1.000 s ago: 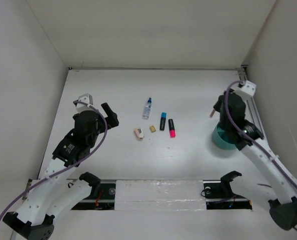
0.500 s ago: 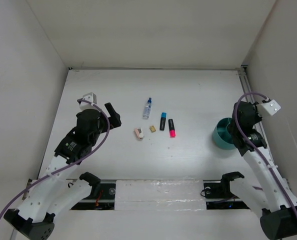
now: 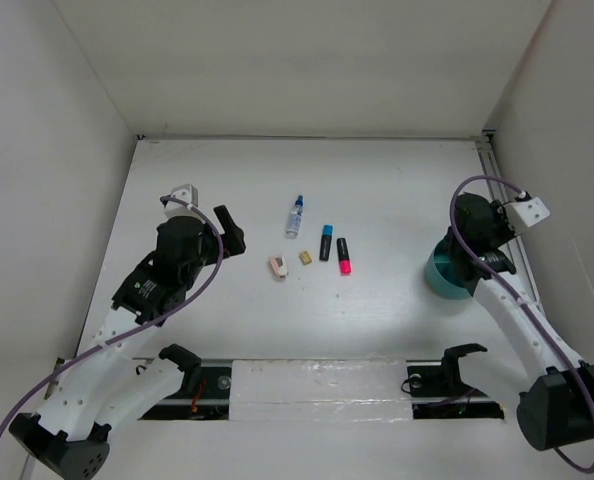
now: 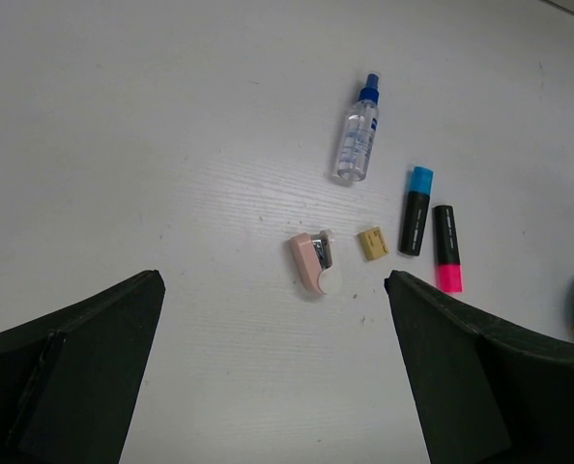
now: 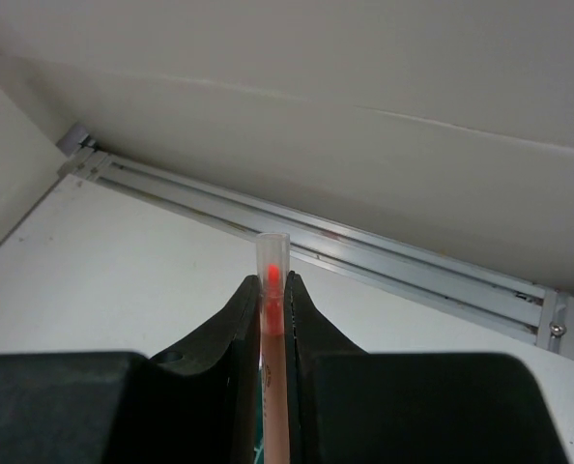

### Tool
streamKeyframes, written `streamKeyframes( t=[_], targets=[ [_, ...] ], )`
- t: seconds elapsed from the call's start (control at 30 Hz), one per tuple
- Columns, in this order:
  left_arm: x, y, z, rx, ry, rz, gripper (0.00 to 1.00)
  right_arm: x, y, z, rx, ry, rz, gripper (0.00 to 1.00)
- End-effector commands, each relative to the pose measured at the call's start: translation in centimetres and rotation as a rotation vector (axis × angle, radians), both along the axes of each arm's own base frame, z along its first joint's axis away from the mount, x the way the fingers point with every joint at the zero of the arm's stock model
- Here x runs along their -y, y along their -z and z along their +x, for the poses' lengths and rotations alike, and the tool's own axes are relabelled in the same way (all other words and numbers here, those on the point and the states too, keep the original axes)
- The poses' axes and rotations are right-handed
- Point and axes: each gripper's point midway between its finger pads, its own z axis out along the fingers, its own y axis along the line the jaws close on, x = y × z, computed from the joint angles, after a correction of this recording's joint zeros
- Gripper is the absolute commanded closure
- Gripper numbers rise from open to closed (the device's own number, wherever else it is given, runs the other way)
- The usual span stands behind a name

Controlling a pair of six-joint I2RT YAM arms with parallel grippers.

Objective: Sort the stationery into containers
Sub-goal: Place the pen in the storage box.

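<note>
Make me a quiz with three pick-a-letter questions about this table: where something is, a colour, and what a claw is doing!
1. Where does the teal cup stand?
A) left side B) middle C) right side
2. What colour is the clear bottle's cap?
A) blue B) green C) yellow
3. How is the right claw?
A) wide open B) shut on a stick C) shut on nothing

Answers:
1 C: the top view shows the cup far to the right.
2 A: the left wrist view shows a blue cap.
3 B: the right wrist view shows the fingers pressed against a thin stick.
</note>
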Motion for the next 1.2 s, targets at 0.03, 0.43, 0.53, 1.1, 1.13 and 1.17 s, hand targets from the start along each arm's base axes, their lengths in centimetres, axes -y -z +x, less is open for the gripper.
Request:
streamKeyframes(
  t=[0.03,0.43,0.53,1.1,1.13,1.17],
  targets=[
    [0.2,-0.9,0.3,0.04,0.015,-0.009,0.0,-0.2,-0.9,0.3,0.013,0.07,-0.04,1.0],
    [0.1,-1.4,0.1,0.056,0.015,-0.017,0.0,-1.0,0.6,-0.4,-0.075,0.153,-0.105,1.0],
    [0.1,-1.4,0.1,0.056,0.015,-0.018,0.0,-1.1,1.5,-0.1,-0.1,0.171,-0.109,1.0],
    [0.3,-1.2,0.1,0.046,0.023,-0.017,0.0,-1.6,-0.6,-1.4,0.07,0.166,-0.075,1.0],
    [0.2,-1.2,0.2,0.048,0.015,-0.013,0.0,-1.7,-0.4,-1.2,0.057,0.165,-0.081,1.0],
    [0.1,-1.4,0.1,0.056,0.015,-0.017,0.0,-2.1,-0.6,-0.9,0.053,0.152,-0.092,1.0]
  ],
)
